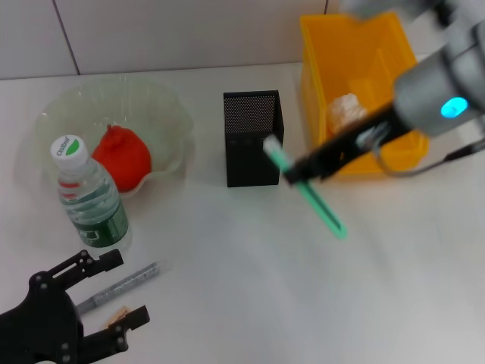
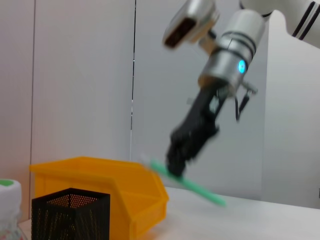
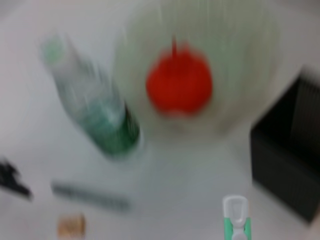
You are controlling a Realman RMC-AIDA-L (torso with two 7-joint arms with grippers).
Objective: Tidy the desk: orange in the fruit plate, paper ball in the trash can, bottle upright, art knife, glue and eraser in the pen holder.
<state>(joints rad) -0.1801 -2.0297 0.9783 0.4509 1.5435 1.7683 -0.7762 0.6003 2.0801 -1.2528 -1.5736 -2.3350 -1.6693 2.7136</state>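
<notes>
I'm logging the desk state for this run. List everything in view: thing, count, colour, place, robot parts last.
Fruit plate: 1, clear glass, far left of the table.
Orange: 1, orange-red, in the fruit plate.
Bottle: 1, clear with green label, white and green cap, upright, in front of the plate.
Pen holder: 1, black mesh, centre.
Trash can: 1, yellow bin, far right.
Paper ball: 1, white, inside the trash can.
Art knife: 1, green, held tilted beside the pen holder.
Grey pen-like item: 1, near left, lying flat.
Eraser: 1, tan, by the left gripper.
Left gripper: black, near left, open.
Right gripper: black, gripping the art knife.
</notes>
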